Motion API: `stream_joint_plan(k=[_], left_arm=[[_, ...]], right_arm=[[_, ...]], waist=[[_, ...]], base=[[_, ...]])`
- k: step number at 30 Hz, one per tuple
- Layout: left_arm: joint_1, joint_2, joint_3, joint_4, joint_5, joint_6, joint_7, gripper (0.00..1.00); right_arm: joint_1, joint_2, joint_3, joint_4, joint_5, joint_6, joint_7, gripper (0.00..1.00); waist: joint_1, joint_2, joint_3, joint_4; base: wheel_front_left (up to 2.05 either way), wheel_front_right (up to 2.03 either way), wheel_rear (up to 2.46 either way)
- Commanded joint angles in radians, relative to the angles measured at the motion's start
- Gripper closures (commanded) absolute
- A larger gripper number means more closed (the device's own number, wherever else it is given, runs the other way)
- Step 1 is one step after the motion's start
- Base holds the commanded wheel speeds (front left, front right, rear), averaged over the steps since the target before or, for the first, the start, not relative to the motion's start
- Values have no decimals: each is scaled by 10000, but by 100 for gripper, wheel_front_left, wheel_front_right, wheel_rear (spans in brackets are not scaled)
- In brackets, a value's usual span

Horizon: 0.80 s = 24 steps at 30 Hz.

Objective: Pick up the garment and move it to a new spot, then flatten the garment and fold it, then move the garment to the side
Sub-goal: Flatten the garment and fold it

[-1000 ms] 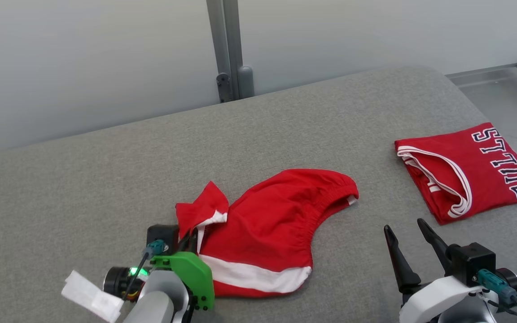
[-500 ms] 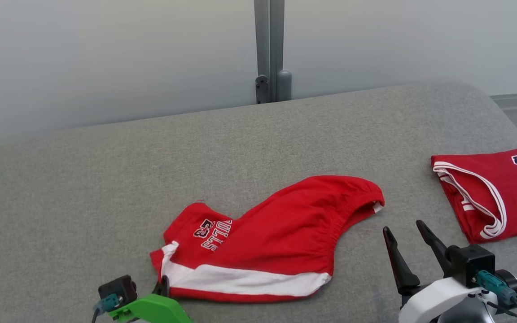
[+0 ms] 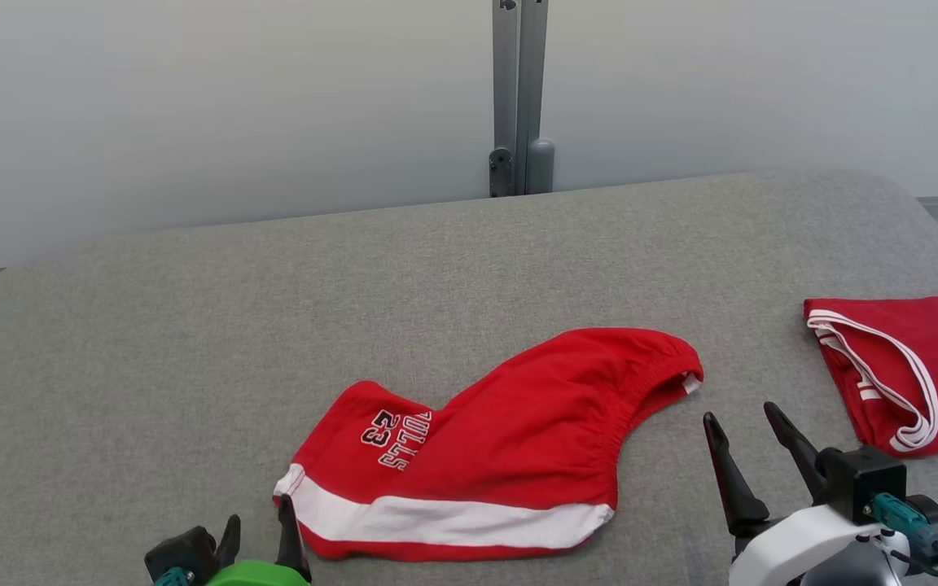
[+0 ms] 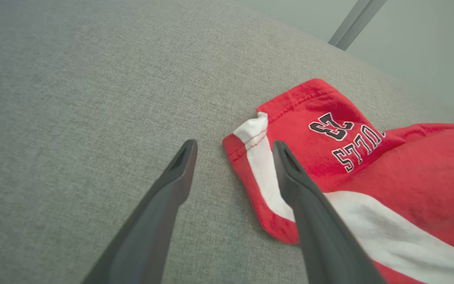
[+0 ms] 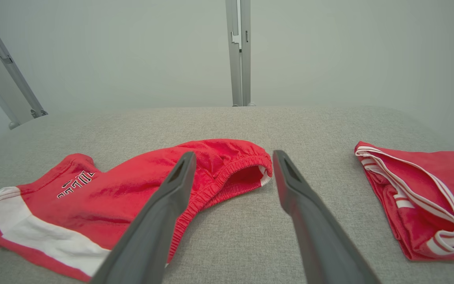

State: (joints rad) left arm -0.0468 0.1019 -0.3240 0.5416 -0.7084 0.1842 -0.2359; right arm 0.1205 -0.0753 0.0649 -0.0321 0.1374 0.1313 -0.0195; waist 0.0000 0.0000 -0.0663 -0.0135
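The garment (image 3: 510, 456) is a pair of red shorts with a white stripe and a dark "BULLS 23" print, lying on the grey padded table (image 3: 192, 325). My left gripper (image 3: 259, 521) stands open at the lower left, just off the shorts' left leg hem. In the left wrist view the hem corner of the garment (image 4: 369, 157) lies beside the left gripper (image 4: 234, 146), with nothing between the fingers. My right gripper (image 3: 739, 415) is open near the elastic waistband. In the right wrist view the right gripper (image 5: 233, 154) hovers before the waistband of the garment (image 5: 132, 185), empty.
A folded red jersey (image 3: 909, 366) with white trim and dark lettering lies at the table's right edge; it also shows as the jersey (image 5: 420, 189) in the right wrist view. A grey metal post (image 3: 520, 98) stands behind the table against a pale wall.
My left gripper opened and let go of the shorts' left leg, which now lies flat with the print up. It drew back toward me. The head camera has turned.
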Motion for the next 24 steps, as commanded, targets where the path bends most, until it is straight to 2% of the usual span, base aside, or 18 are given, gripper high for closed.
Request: stream_joint_plan(k=[1, 4, 10, 17, 24], left_arm=[[201, 161, -9, -248, 259, -36, -128, 0], [337, 612, -67, -988, 996, -93, -258, 0], [921, 1139, 224, -2838, 2574, -627, -283, 0], [1826, 919, 1293, -4220, 3646, -1417, -288, 0], [2497, 424, 2131, -4233, 4389, -2106, -289, 0]], right_arm=[[173, -2, -54, -25, 29, -13, -48, 0], [227, 9, -136, -18, 57, -13, -100, 0], [435, 44, -322, 100, 121, -13, -182, 0], [736, 127, -527, 361, 253, -13, -453, 0], [965, 99, -561, 945, -30, -13, -1210, 0]], waist=[[0, 0, -48, 75], [0, 0, -105, 177], [0, 0, -245, 379], [0, 0, -407, 550], [0, 0, -482, 654]], base=[[0, 0, 0], [0, 0, 0], [0, 0, 0], [0, 0, 0], [0, 0, 0]])
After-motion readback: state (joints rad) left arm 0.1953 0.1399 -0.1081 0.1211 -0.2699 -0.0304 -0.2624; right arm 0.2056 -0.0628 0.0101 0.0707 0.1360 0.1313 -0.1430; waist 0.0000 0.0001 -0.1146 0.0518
